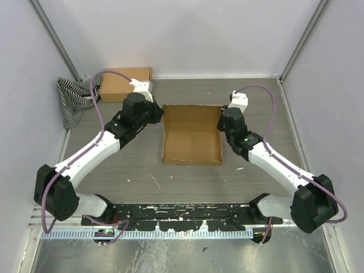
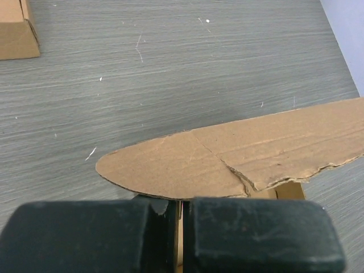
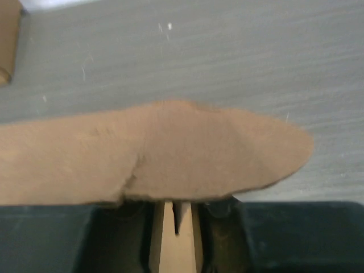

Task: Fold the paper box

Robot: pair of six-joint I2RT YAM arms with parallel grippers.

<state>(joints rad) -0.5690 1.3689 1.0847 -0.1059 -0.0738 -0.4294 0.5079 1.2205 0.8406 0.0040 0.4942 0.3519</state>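
Paper box (image 1: 191,136), plain brown corrugated cardboard: an open tray holding nothing, lying mid-way on the grey wood-grain desk (image 1: 136,165) between the arms. Left pincer (image 2: 181,207) is nearly closed on its far-left wall beneath a rounded flap (image 2: 170,168). Right pincer (image 3: 176,213) straddles the far-right wall, grip unclear. Both are equally near.

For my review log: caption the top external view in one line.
Left arm and right arm at far corners of the half-formed paper box; second cardboard box and striped cloth far left.
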